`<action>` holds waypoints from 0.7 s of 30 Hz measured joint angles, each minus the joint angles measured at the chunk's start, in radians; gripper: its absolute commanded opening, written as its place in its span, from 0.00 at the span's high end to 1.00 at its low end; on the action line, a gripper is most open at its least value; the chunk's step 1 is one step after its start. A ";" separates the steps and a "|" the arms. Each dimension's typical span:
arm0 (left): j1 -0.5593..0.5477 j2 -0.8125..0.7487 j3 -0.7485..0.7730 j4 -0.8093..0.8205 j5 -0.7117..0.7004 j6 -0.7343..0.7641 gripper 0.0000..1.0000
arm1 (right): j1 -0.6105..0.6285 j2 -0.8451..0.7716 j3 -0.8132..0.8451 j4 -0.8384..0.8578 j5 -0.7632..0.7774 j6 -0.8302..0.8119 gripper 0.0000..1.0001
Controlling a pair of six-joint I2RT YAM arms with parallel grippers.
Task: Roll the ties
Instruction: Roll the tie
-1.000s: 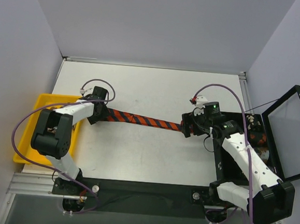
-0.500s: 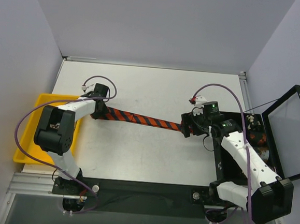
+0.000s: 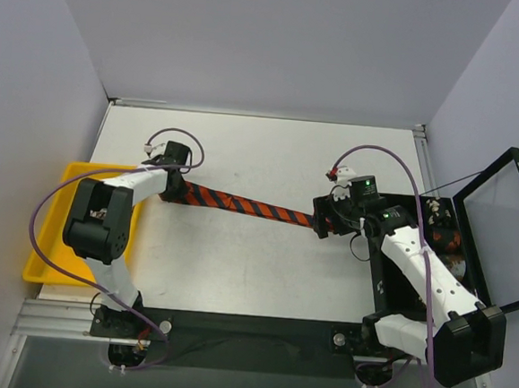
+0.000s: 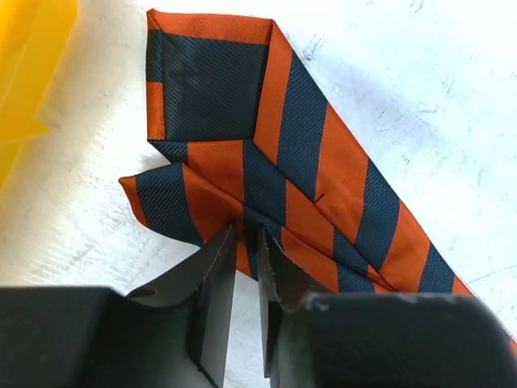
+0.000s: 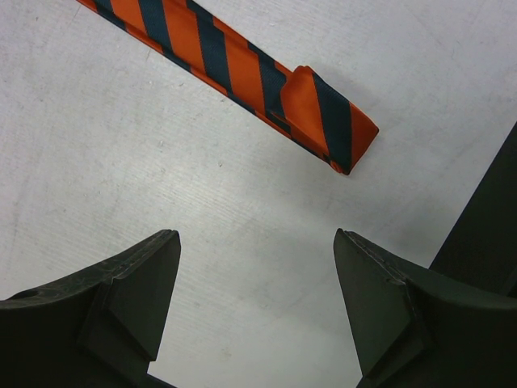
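Left jaws near-shut on striped tie — right jaws wide, empty

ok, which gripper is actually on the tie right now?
The left gripper: its jaws are nearly closed on the folded wide end of the striped tie. The right gripper hangs wide open, short of the narrow end.

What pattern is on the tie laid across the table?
The tie has diagonal orange-red and dark, near-black stripes; the left wrist view shows it best.
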 measured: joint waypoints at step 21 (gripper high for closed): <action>-0.050 0.011 0.160 -0.067 -0.061 0.111 0.85 | 0.000 0.004 0.000 0.000 0.000 -0.004 0.22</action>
